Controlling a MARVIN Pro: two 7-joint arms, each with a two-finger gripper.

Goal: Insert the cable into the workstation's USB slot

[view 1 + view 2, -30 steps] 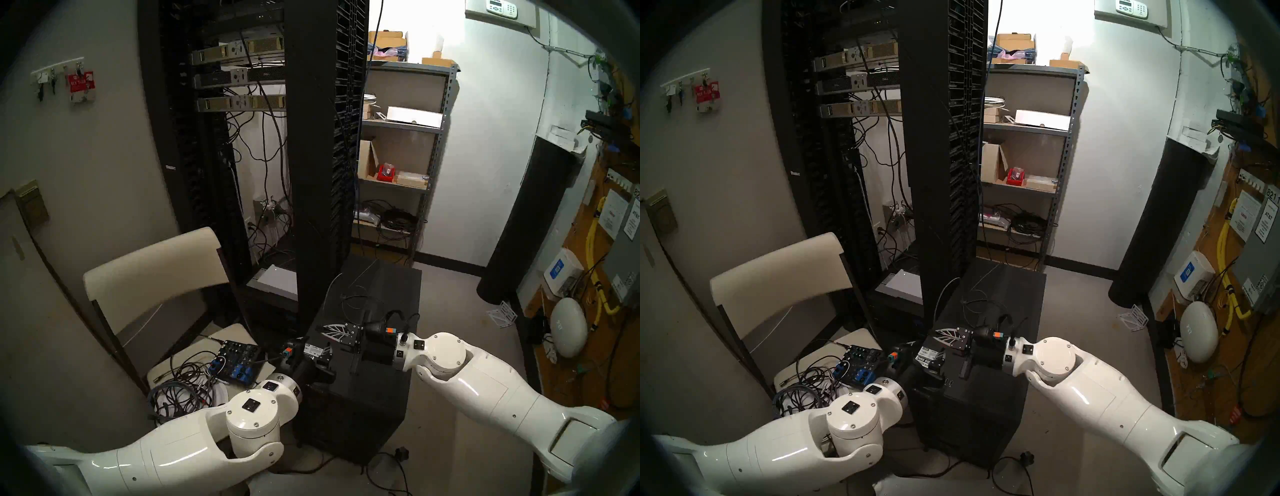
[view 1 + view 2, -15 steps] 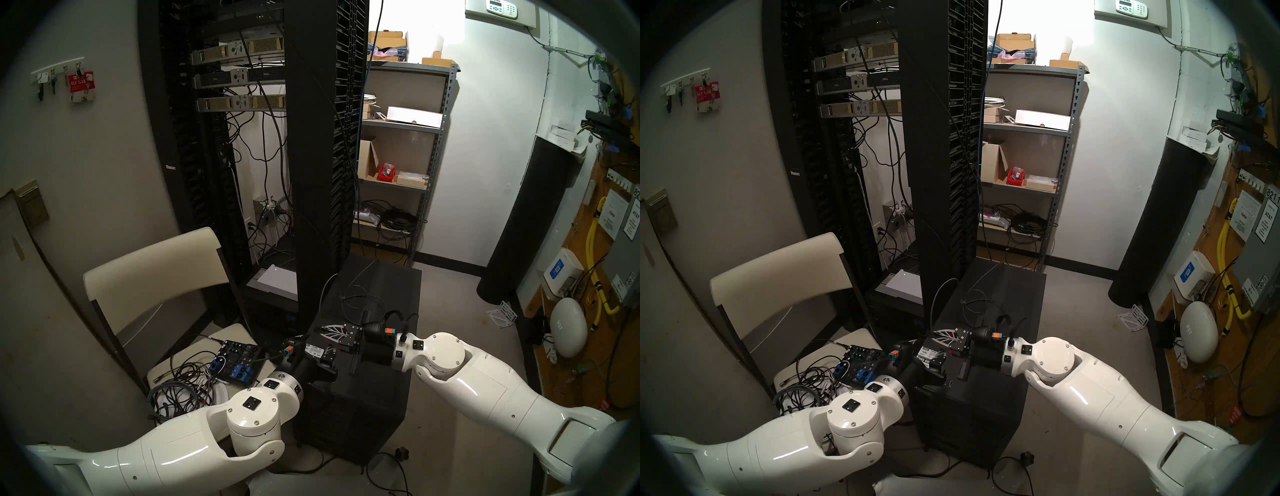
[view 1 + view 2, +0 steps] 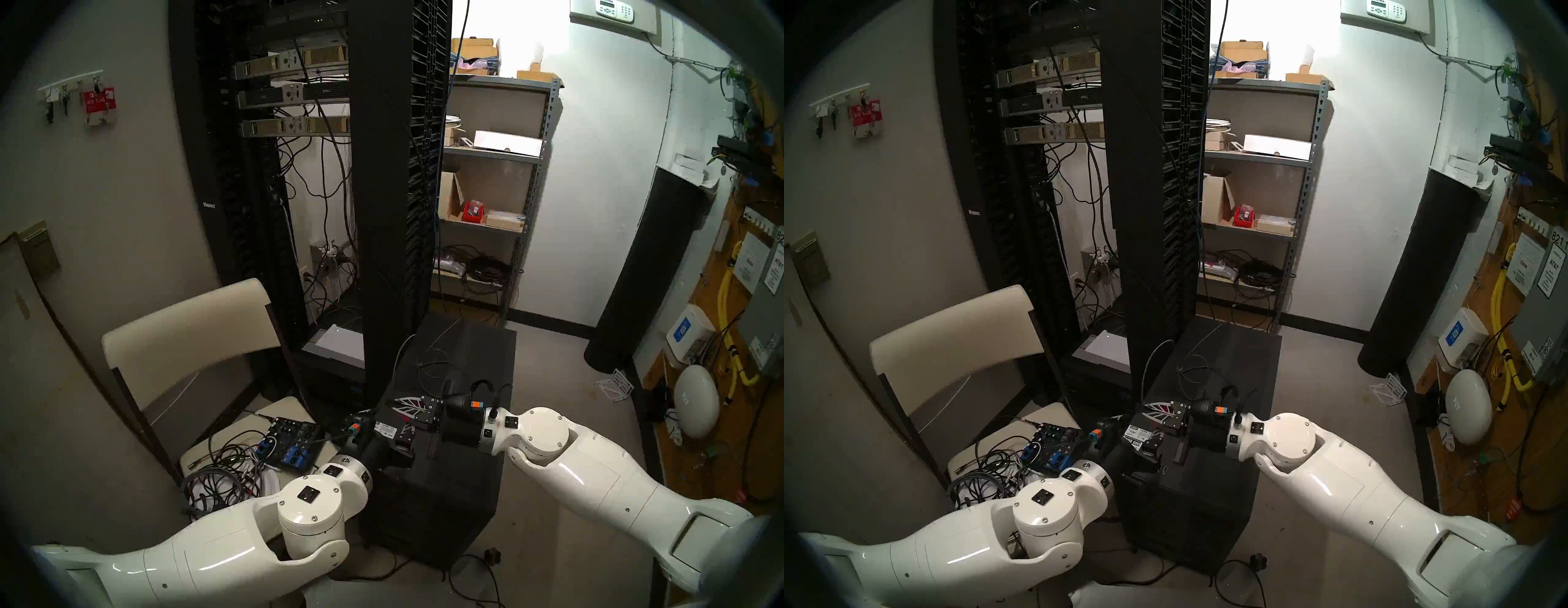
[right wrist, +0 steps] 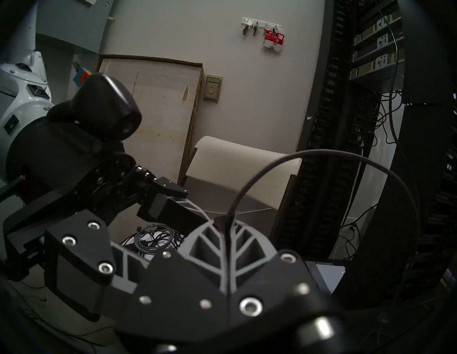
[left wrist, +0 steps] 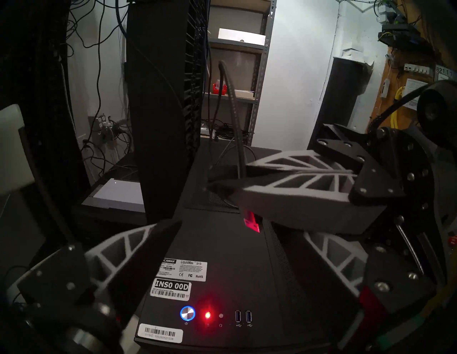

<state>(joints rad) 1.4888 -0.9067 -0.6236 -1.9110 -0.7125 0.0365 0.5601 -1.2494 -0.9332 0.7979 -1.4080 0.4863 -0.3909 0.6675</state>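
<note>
Right pincer [image 5: 220, 188] clamped on light, floppy cable [image 5: 230, 103] near its plug; left pincer [image 5: 237, 237] spread apart; best gripped by the rigid plug.

We cannot see the cable's [image 5: 232, 103] plug body: the right gripper's [image 5: 222, 184] pinched fingers cover it, leaving only a red-lit tip below them. From the head, the left gripper [image 3: 401, 439] hides the workstation's [image 3: 462, 467] sockets. The sticker's [image 5: 160, 332] small print is too fine to read, and the picture's bottom edge cuts the workstation's front off.
</note>
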